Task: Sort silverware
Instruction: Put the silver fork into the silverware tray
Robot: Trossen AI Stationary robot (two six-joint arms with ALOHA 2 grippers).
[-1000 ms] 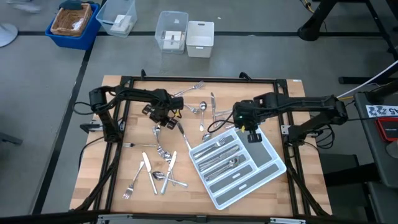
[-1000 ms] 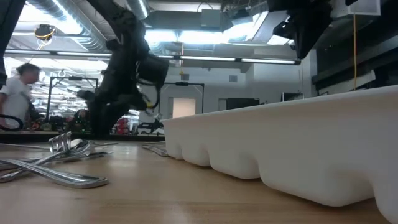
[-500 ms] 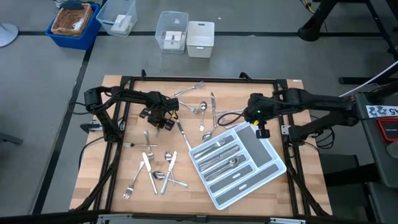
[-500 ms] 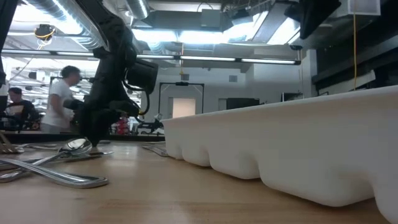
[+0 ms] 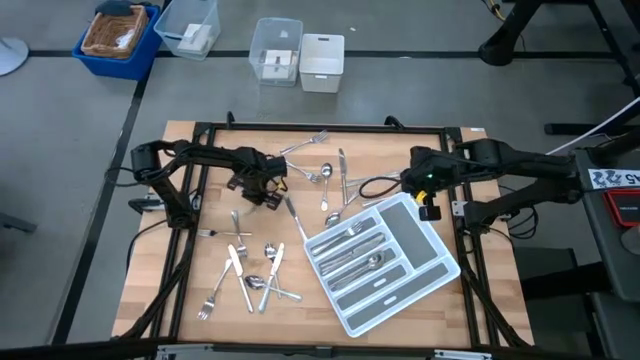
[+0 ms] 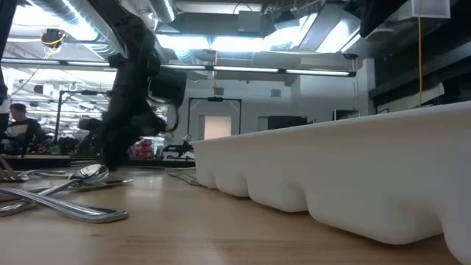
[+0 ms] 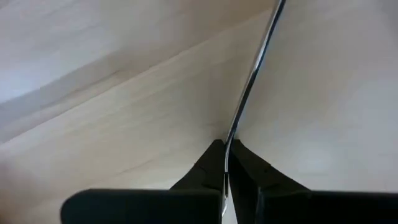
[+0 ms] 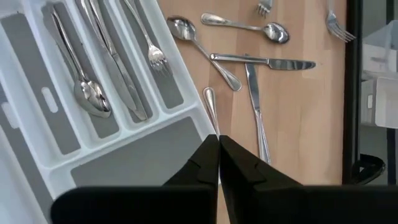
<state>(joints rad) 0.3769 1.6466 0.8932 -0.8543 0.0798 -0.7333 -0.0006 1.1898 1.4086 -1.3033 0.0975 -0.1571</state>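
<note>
High view first: the silverware (image 5: 262,262) lies scattered over the wooden tabletop (image 5: 160,290), and there is plenty of it! One cluster of forks, knives and spoons sits toward the near left part of the tabletop, another group (image 5: 325,172) lies close to the far edge, near its middle. Several pieces already rest in the long slots of the light grey tray (image 5: 432,262), which lies skewed on the right half of the tabletop.

And the left claw (image 5: 270,197) is down at the tabletop in the left-centre, right over one slim piece (image 5: 294,214). Left wrist view settles it: the two dark fingers (image 7: 208,167) are pressed together on a thin bright metal shaft (image 7: 252,87), pinching it edge-on, bare wood all around. Whether that shaft is a knife, fork or spoon, I cannot tell.

Over to the right claw (image 5: 418,196), hovering by the tray's far corner, fingers pressed together with nothing between them. Its wrist view looks down on the tray's slots (image 8: 99,81) with a spoon, a knife and a fork inside, and loose pieces (image 8: 261,62) on the wood beside.

Low view: spoons and forks (image 6: 66,193) lie at the left, the tray's white wall (image 6: 346,184) fills the right.
</note>
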